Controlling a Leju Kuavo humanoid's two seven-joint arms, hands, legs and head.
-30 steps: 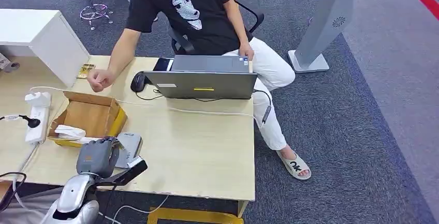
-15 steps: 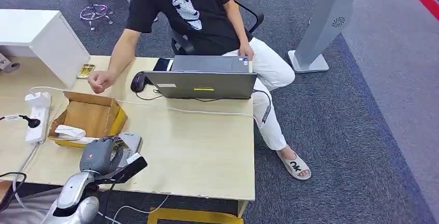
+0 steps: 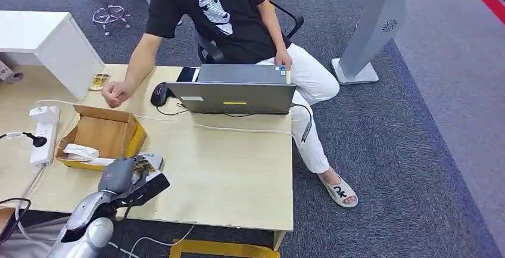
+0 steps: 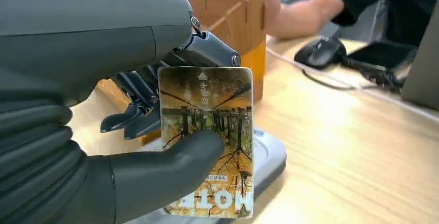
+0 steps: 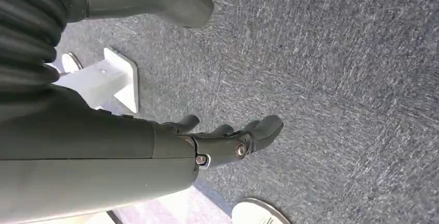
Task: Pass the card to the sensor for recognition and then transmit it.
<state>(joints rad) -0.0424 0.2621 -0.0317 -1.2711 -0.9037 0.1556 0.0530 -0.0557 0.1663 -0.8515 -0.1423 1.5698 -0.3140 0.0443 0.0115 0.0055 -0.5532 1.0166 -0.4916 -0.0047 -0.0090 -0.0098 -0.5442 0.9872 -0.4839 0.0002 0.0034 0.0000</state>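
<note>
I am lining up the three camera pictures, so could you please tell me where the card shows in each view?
Head view: the card is at the table's near left, in the left hand, above the grey sensor.
Left wrist view: the card stands upright at centre, pinched by the thumb.
Right wrist view: not in it; carpet and the right hand.
Shared landmark: the cardboard box.

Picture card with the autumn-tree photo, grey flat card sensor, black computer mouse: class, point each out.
picture card [image 4: 207, 131], left wrist view, printed face
grey card sensor [image 4: 269, 154], left wrist view, rim
black mouse [image 3: 158, 94], head view, back
</note>
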